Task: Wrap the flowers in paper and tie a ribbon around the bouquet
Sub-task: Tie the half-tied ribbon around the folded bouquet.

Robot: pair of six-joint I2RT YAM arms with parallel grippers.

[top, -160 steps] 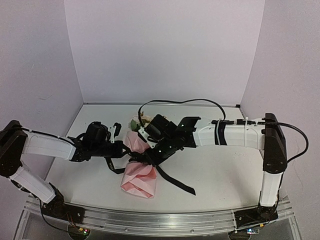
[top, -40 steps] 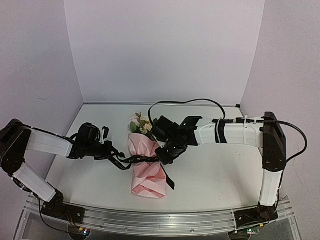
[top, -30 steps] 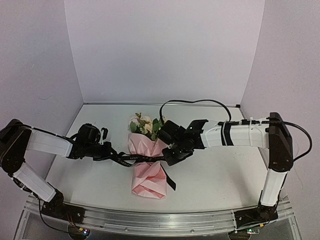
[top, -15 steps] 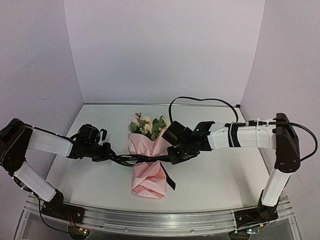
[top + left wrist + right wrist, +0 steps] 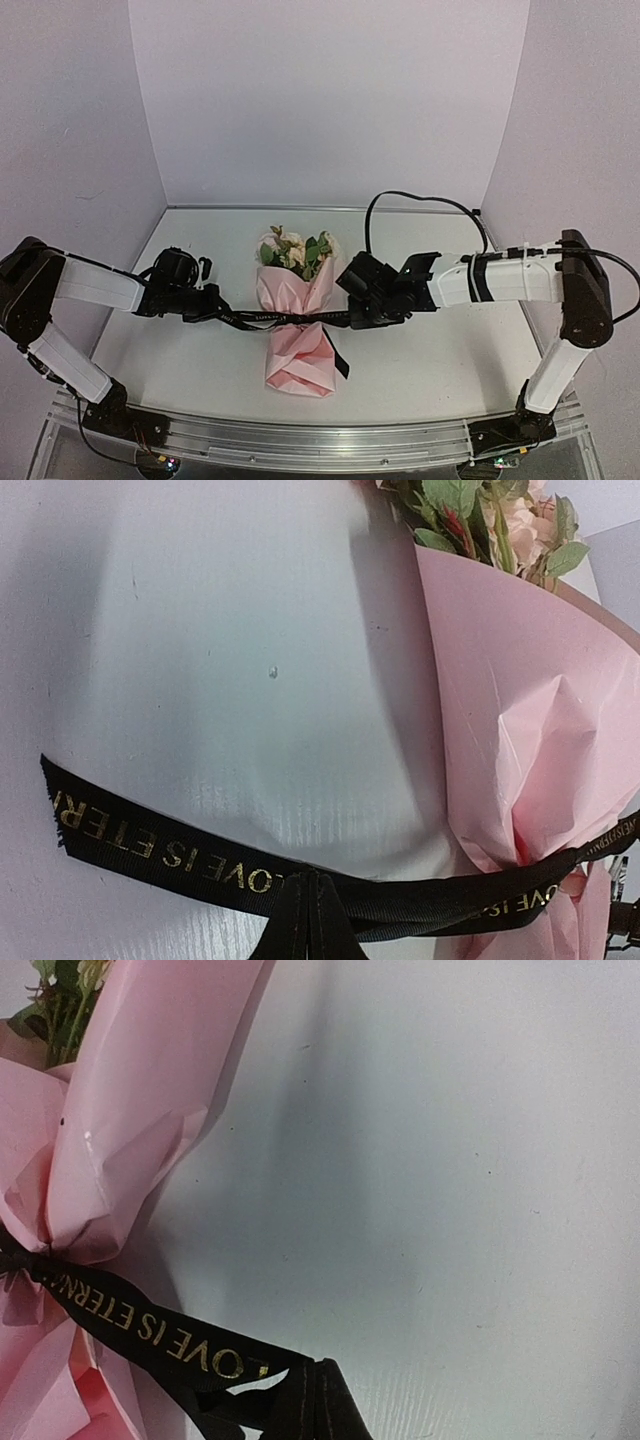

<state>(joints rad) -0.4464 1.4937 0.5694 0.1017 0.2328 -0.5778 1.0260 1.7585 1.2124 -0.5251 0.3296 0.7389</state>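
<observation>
Bouquet (image 5: 296,310) is lying mid-tabletop (image 5: 440,350), with the flowers (image 5: 293,250) pointing at the far edge and the paper (image 5: 298,362) tail pointing at the near edge. Ribbon (image 5: 262,319) is running taut left-right across the paper's pinched waist. Left gripper (image 5: 212,306) is clenching the ribbon's left run, out toward the left edge. Right gripper (image 5: 352,318) is clenching the right run, just beside the paper. In both wrist views the tips are pinching the ribbon flat. One cut ribbon end is sticking out past the left gripper, and another is trailing off the paper's right side toward the near edge.
</observation>
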